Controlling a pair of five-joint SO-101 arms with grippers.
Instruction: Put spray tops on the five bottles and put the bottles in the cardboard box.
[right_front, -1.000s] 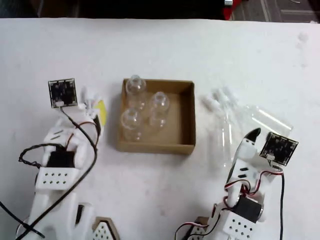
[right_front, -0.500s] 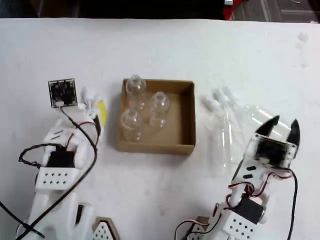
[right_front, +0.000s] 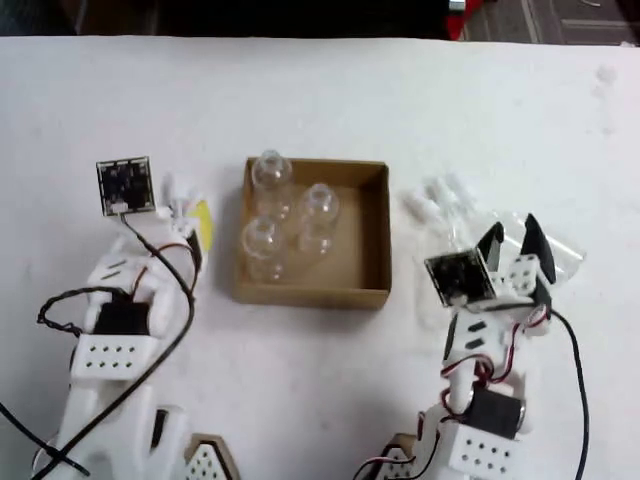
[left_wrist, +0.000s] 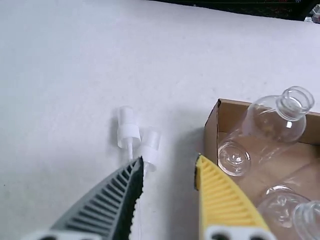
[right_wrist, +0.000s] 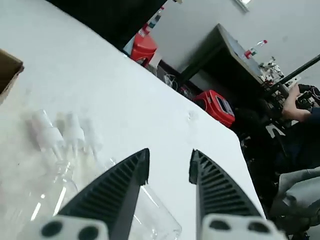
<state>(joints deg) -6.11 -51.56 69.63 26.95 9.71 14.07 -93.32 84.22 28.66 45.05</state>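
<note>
The cardboard box (right_front: 365, 270) sits mid-table and holds three clear bottles (right_front: 262, 243). All of them (left_wrist: 277, 115) have bare necks. Two white spray tops (left_wrist: 129, 131) lie on the table just beyond my left gripper (left_wrist: 169, 160), which is open beside the box's left wall. My right gripper (right_front: 512, 230) is open and hovers over clear bottles (right_front: 455, 262) lying on the table right of the box; the arm partly covers them. Several more spray tops (right_front: 432, 198) lie past those bottles. They appear again (right_wrist: 49, 134) ahead of the right gripper (right_wrist: 170, 152), with a lying bottle (right_wrist: 45, 197) underneath.
White table (right_front: 400, 90) with open room behind the box and in front of it. Both arm bases and their cables (right_front: 60, 310) take up the near edge. Red stools (right_wrist: 215, 105) and dark furniture stand beyond the table's far edge.
The right wrist has turned and the gripper has shifted left and a little farther back over the lying bottles. The left arm, box and spray tops have stayed put.
</note>
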